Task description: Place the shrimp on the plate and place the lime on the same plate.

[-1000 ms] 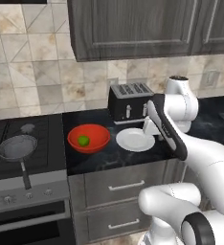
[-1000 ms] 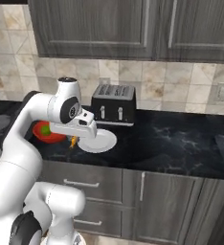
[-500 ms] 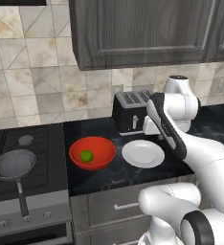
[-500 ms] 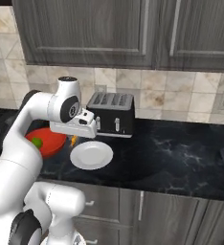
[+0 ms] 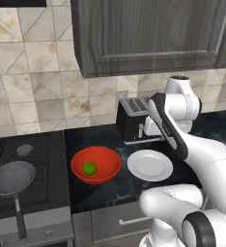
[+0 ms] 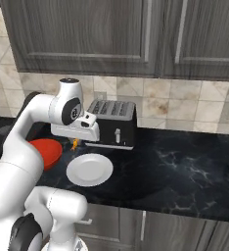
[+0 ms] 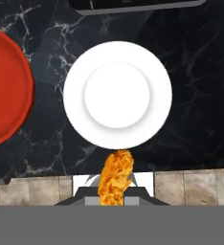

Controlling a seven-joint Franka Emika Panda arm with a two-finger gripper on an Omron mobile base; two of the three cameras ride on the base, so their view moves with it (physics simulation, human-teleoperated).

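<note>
Whole scene has slid across both base views since a second ago — base drove, things themselves haven't moved. The plate now sits more squarely in front of the arm, so the drop looks nearly lined up.

Left to right in the left base view: pan [image 5: 11, 177] on the stove, red bowl [image 5: 95, 165] with the lime [image 5: 90, 168] inside it, then the plate [image 5: 150, 165] bare on the dark bench [image 5: 105, 193] just beside the bowl, toaster [image 5: 134, 118] behind.

Claw [image 7: 115, 184] is closed narrow on the shrimp [image 7: 116, 178] — orange piece pinched between the tips, hanging above the bench. In the hand view the shrimp sits at the plate's near rim, not over its centre. The right base view shows the shrimp [image 6: 75, 144] as a small orange bit under the hand, above and behind the plate [image 6: 89, 169].

Judgement: step in hand is carrying the shrimp to the plate; it needs a short shift toward plate centre, then lower and release. Lime not yet handled, so task under halfway.
</note>
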